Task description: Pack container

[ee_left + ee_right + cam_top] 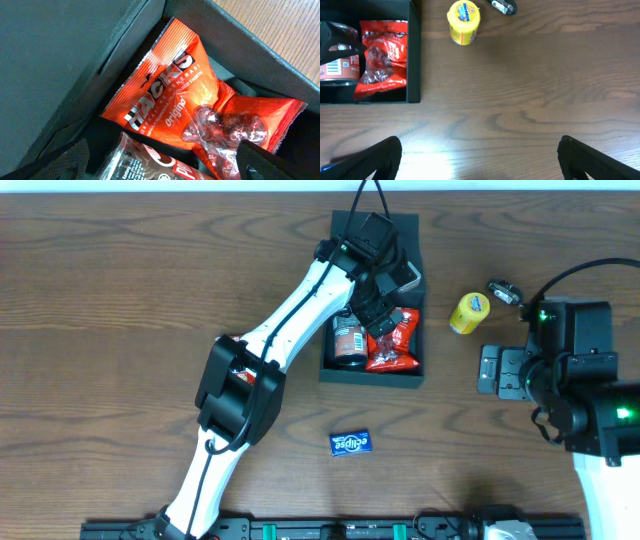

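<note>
The container [370,378] is sitting at the far middle of the bench [120,300], holding a red sweets bag [393,345] and a dark can [348,340]. The left fingers [270,162] are hanging wide apart just above the bag, gripping nothing. The right fingers [375,160] are standing wide and empty over bare wood, near a yellow tub [468,312].

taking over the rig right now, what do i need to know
Left gripper: open, empty, down inside the container, over the red Hacks bag.
Right gripper: open, empty, hovering over bare table to the right of the container.
Done: the red Hacks bag and a dark brown snack lie in the container.
Left: yellow Mentos tub and small dark item on the table right of the container, and blue Eclipse pack on the robot's side of it.
</note>
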You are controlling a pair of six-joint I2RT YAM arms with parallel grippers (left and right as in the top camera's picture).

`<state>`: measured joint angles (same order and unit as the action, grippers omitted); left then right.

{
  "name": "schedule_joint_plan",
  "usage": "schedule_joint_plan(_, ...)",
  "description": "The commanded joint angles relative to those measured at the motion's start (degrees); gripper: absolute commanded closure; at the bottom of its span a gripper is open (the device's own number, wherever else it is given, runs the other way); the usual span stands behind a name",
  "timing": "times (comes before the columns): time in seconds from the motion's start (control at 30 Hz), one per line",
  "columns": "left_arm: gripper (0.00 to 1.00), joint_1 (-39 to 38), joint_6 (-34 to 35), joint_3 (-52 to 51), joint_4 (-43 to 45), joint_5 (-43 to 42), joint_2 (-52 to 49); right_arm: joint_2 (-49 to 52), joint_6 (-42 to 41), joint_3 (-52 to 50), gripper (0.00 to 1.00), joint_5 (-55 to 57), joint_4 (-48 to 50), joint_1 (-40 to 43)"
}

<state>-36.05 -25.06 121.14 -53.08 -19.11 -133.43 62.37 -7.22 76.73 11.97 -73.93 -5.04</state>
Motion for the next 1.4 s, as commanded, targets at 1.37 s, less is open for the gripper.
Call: schedule_joint_plan(1.37, 0.05, -0.74, 5.66, -0.24, -11.63, -3.30, 0.83, -0.26, -0.83, -0.46, 0.01, -0.20, -0.02, 0.52)
